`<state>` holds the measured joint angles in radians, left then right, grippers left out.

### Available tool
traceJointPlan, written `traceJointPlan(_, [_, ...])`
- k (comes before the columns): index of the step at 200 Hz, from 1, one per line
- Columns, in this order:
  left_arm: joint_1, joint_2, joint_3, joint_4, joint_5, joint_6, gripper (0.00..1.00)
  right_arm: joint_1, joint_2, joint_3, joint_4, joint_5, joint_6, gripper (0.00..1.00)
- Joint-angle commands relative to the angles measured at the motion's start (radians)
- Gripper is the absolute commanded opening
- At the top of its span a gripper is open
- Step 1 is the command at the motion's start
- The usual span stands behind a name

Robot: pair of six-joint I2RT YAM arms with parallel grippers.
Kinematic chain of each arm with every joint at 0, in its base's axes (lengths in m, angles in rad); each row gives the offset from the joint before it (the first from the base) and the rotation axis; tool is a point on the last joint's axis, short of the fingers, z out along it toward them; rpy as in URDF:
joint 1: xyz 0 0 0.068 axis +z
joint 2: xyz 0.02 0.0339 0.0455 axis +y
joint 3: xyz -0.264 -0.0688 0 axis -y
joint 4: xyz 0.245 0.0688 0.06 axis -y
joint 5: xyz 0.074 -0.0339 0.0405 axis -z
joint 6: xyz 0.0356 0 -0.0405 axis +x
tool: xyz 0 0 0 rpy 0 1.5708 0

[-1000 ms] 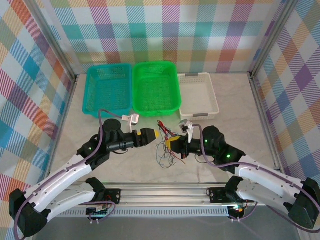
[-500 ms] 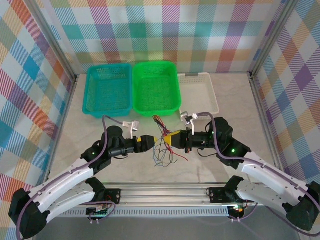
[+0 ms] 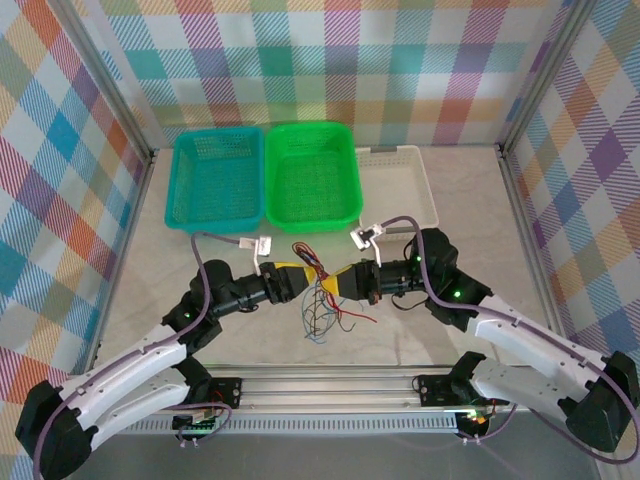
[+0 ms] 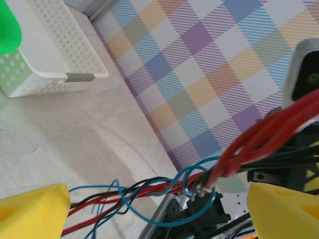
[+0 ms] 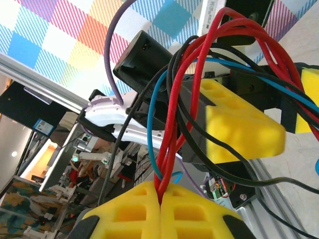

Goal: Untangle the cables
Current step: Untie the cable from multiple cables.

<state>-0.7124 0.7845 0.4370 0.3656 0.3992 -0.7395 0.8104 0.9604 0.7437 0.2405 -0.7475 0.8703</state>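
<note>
Pale marbled table point(image 3: 470, 205); plaid walls point(image 3: 320, 60); cables point(image 3: 320, 300) tangled mid-table.

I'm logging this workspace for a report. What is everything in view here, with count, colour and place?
cables: one tangled bunch, red, black and blue, table centre, between the arms
teal basket: one, back left
green basket: one, back middle
white basket: one, back right
table: one, pale grey, under everything
walls: colourful plaid, around three sides
rail: one, silver, near edge
left arm: one, white and black, near left; jaws open, facing the cables
right arm: one, white and black, near right; jaws shut on the cables
</note>
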Motion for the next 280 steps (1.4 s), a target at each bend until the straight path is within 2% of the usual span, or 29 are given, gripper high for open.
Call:
traceJointPlan(1, [-0.012, -0.011, -0.032, 0.093, -0.014, 0.008, 0.90, -0.005, 0.011, 0.032, 0.110, -0.047, 0.050, 0.00])
traceJointPlan(24, [-0.013, 0.002, -0.044, 0.160, -0.026, -0.013, 0.84, -0.005, 0.033, 0.022, 0.181, -0.064, 0.095, 0.00])
traceJointPlan(49, [-0.015, 0.032, -0.019, 0.157, -0.023, -0.010, 0.64, -0.005, 0.044, 0.013, 0.219, -0.066, 0.125, 0.00])
traceJointPlan(70, [-0.014, 0.044, -0.011, 0.159, -0.032, -0.015, 0.55, -0.005, 0.051, -0.001, 0.235, -0.071, 0.147, 0.00])
traceJointPlan(108, [-0.016, 0.062, -0.001, 0.185, -0.049, -0.027, 0.50, -0.005, 0.048, -0.039, 0.280, -0.067, 0.179, 0.00])
traceJointPlan(117, [-0.017, 0.067, 0.000, 0.190, -0.056, -0.031, 0.51, -0.005, 0.051, -0.041, 0.288, -0.068, 0.186, 0.00])
traceJointPlan(131, [-0.017, 0.078, -0.003, 0.199, -0.071, -0.036, 0.60, -0.005, 0.057, -0.047, 0.304, -0.071, 0.199, 0.00])
traceJointPlan(148, [-0.021, 0.098, 0.006, 0.216, -0.076, -0.040, 0.61, -0.004, 0.061, -0.055, 0.317, -0.075, 0.206, 0.00])
traceJointPlan(195, [-0.027, 0.150, 0.033, 0.241, -0.073, -0.040, 0.36, -0.002, 0.061, -0.074, 0.332, -0.078, 0.216, 0.00])
traceJointPlan(227, [-0.028, 0.160, 0.045, 0.241, -0.098, -0.043, 0.27, 0.002, 0.061, -0.115, 0.379, -0.075, 0.238, 0.00])
traceJointPlan(245, [-0.027, 0.160, 0.049, 0.235, -0.104, -0.043, 0.16, 0.004, 0.051, -0.129, 0.375, -0.075, 0.235, 0.00])
traceJointPlan(259, [-0.028, 0.158, 0.053, 0.226, -0.105, -0.044, 0.00, 0.004, 0.034, -0.131, 0.355, -0.071, 0.229, 0.00])
traceJointPlan(280, [-0.028, 0.144, 0.045, 0.205, -0.110, -0.044, 0.00, 0.005, -0.006, -0.125, 0.287, -0.050, 0.195, 0.00])
